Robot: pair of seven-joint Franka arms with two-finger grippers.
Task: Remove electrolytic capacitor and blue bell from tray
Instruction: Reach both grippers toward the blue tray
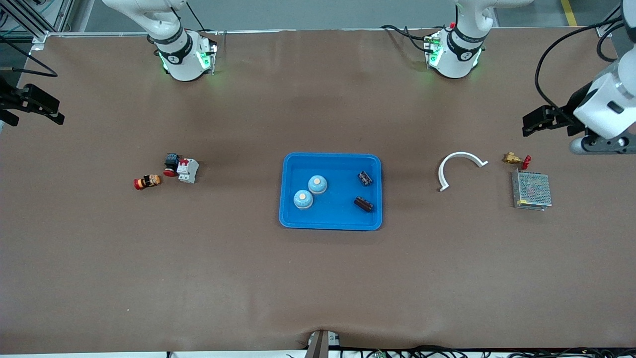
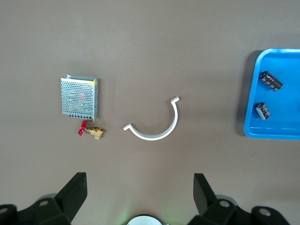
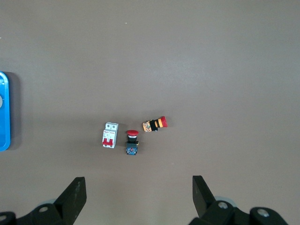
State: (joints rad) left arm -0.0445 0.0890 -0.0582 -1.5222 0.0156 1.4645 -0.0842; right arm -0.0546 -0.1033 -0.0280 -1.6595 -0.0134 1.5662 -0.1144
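Note:
A blue tray lies mid-table. In it are two pale blue dome bells and two dark cylindrical capacitors. The left wrist view shows the tray's end with both capacitors. My left gripper hangs open and empty over the table's end by the left arm, beside a brass valve. My right gripper hangs open and empty over the right arm's end of the table.
Toward the left arm's end lie a white curved strip, a brass valve with a red handle and a metal mesh box. Toward the right arm's end sit a white circuit breaker, a red push button and an orange-red button.

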